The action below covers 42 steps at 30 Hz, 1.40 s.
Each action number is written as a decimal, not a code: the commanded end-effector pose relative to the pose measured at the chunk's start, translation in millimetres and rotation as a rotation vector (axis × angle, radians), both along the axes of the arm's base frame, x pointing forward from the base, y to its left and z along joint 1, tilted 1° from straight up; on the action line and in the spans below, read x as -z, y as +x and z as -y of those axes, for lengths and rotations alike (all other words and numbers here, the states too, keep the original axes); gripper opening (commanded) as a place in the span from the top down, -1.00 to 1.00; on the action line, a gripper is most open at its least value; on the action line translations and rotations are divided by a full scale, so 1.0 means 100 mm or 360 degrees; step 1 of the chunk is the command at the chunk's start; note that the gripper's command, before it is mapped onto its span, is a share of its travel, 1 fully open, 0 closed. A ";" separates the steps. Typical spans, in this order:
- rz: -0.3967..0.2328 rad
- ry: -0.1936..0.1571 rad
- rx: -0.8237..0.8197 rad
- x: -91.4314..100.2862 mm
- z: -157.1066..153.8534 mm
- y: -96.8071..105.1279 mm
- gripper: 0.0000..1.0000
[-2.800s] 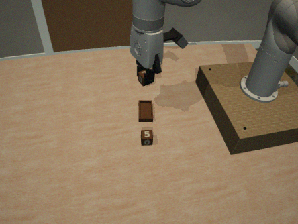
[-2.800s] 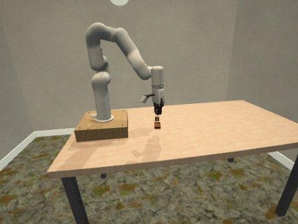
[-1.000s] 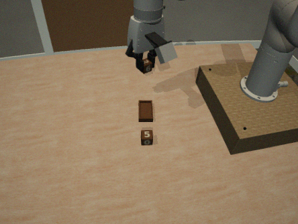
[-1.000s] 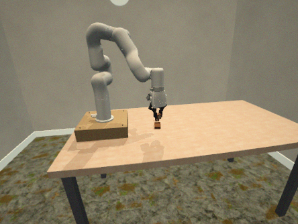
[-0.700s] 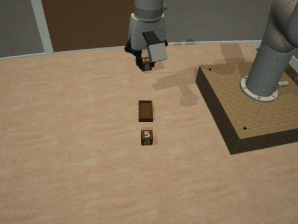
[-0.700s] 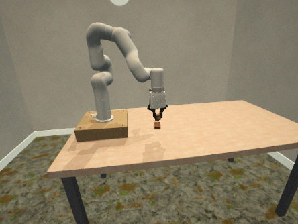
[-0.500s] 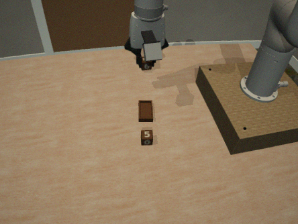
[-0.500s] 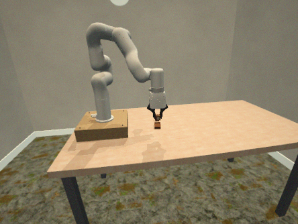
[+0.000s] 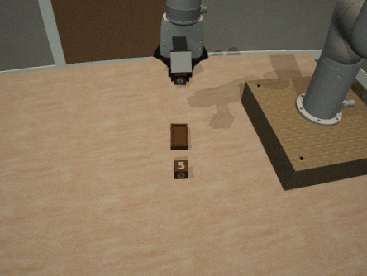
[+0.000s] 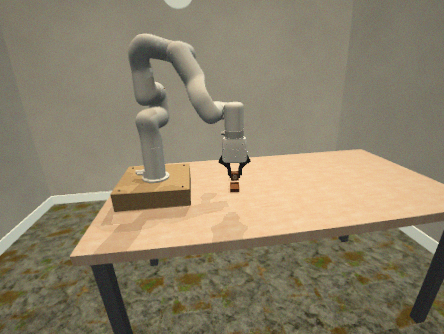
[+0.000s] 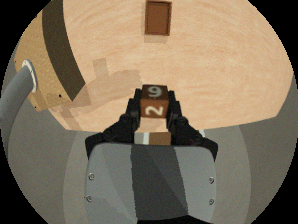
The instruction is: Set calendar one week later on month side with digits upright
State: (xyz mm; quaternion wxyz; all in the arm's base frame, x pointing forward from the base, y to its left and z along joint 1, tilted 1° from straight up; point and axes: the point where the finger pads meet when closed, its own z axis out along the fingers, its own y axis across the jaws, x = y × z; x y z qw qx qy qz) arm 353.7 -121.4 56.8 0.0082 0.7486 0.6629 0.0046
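Jaws (image 9: 180,78) (image 10: 234,176): closed on a dark-brown wooden cube (image 9: 179,80) (image 10: 234,176) (image 11: 154,101) with pale digits, one fingertip against each of two opposite sides. In my wrist view, one face of it shows a 2 and the adjoining face a curled digit, 6 or 9; I cannot settle which. The cube is raised above the pale wood-grained surface (image 9: 103,215) (image 10: 320,195) (image 11: 225,65).

Tray, reddish-brown, rectangular, low-walled (image 9: 179,136) (image 10: 234,189) (image 11: 158,18): flat on the surface, inner floor visible from above, apart from the held cube.

Second cube, dark brown with pale digits (image 9: 180,169): resting on the surface outside the tray, near one short end, with a narrow gap between. Top face reads 5; the side face visible from above reads 0. Neither cube is in the tray.

Arm, grey and jointed (image 9: 326,84) (image 10: 192,75) (image 11: 15,90): mounted on a tan block (image 9: 281,142) (image 10: 150,201) (image 11: 42,95); wrist section upright above the jaws.

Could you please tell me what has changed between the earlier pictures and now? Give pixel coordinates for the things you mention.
The gripper (image 9: 180,78) (image 10: 234,176) (image 11: 154,97) has turned about the vertical and drawn slightly farther from the tray (image 9: 179,136) (image 10: 234,188) (image 11: 158,18), still holding its cube (image 9: 179,81) (image 10: 234,176) (image 11: 154,100). The tray and other cube (image 9: 181,168) stayed put.
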 end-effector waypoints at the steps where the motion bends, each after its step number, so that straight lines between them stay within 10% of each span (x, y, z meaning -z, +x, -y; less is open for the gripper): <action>1: 0.0005 -0.0002 0.0002 -0.01 0.00 0.01 0.43; 15: 0.0005 -0.0002 0.0002 0.09 0.00 0.01 0.43; 42: 0.0005 -0.0002 0.0002 0.94 0.00 0.03 0.43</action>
